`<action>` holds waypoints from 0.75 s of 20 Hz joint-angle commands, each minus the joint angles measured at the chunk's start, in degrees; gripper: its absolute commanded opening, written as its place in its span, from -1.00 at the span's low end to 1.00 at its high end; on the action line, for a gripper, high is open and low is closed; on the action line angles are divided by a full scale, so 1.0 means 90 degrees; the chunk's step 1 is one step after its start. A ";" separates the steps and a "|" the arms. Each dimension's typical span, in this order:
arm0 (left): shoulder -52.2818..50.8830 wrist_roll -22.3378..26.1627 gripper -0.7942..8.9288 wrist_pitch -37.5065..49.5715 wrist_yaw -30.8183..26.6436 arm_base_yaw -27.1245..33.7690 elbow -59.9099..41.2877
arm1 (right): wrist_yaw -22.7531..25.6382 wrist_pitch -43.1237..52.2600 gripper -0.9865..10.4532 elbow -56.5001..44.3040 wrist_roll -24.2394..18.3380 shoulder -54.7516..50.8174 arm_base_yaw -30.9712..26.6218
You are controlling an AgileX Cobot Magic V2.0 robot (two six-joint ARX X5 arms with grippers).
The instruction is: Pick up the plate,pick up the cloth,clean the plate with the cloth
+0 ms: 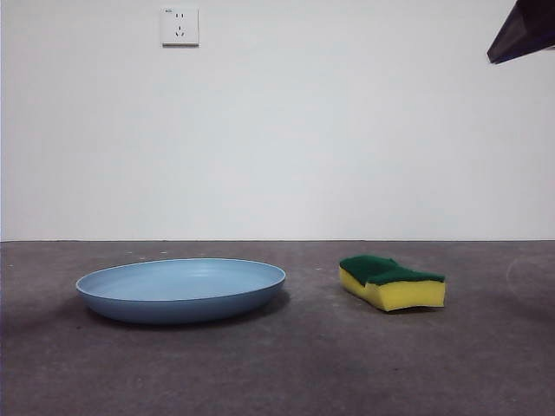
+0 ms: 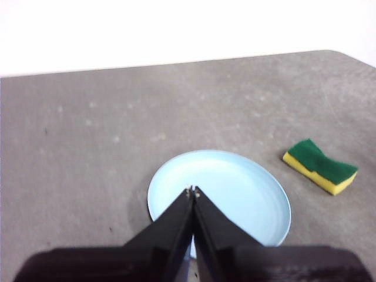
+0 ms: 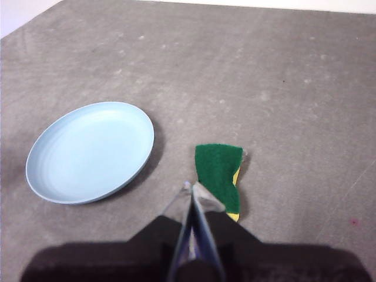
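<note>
The left gripper (image 2: 192, 191) has its two black jaws pressed together to a point, clenched on nothing, and it hangs in the air well away from the plate (image 2: 235, 194). The right gripper (image 3: 191, 191) is likewise closed tight with nothing between its jaws, and it is poised high above the table, its tip well away from the sponge. In the front view only one black tip of an arm (image 1: 523, 33) shows, at the top right corner, well above everything on the table. The plate (image 1: 180, 289) is light blue, wide and shallow, and it lies flat and upright on the grey table (image 1: 277, 373). The sponge (image 1: 392, 282) lies on the table near the plate but apart from it, green scouring side up and yellow foam beneath, with a wavy outline. Behind the table stands a plain white wall with a white socket (image 1: 179, 26) high up on it.
</note>
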 commanded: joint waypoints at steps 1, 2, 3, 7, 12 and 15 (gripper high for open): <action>0.0005 -0.0194 -0.84 -0.0109 0.0005 -0.0024 -0.0044 | 0.0017 0.0044 -0.85 -0.0051 0.0199 0.0000 0.0005; 0.0044 -0.0180 -0.84 -0.0153 0.0005 -0.0024 -0.0044 | 0.0017 0.0041 -0.85 -0.0051 0.0199 0.0000 0.0005; 0.0080 -0.0180 -0.84 -0.0163 0.0005 -0.0024 -0.0044 | 0.0017 0.0036 -0.85 -0.0051 0.0199 0.0000 0.0005; 0.0204 -0.0177 -0.84 -0.0211 -0.0005 -0.0024 -0.0044 | 0.0017 0.0036 -0.85 -0.0051 0.0199 -0.0002 0.0005; 0.0279 -0.0177 -0.84 -0.0221 -0.0005 -0.0024 -0.0044 | 0.0019 0.0036 -0.85 -0.0051 0.0199 -0.0002 0.0005; 0.0253 -0.0177 -0.84 -0.0240 -0.0007 -0.0066 -0.0044 | 0.0019 0.0036 -0.85 -0.0051 0.0199 -0.0002 0.0005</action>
